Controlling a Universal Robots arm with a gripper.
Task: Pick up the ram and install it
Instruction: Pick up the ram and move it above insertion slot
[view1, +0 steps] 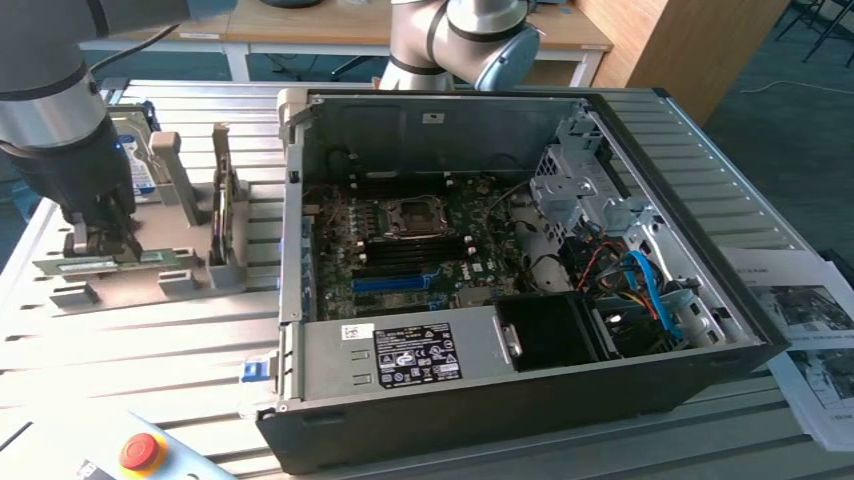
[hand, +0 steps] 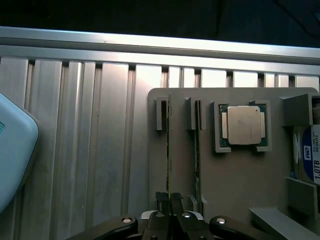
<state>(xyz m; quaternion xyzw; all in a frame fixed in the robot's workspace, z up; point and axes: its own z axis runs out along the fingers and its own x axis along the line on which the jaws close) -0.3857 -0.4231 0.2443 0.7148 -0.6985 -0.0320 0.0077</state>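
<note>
claw (hand: 169, 200) pinches the ram (hand: 168, 150) over a ribbed metal table (hand: 100, 150); wooden desk (view1: 294, 30) behind.

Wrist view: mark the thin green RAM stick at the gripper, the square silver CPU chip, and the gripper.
thin green RAM stick (hand: 169, 145), wrist view, middle of its edge.
square silver CPU chip (hand: 244, 125), wrist view, centre of its metal lid.
gripper (hand: 168, 196), wrist view, midway between its fingertips.
</note>
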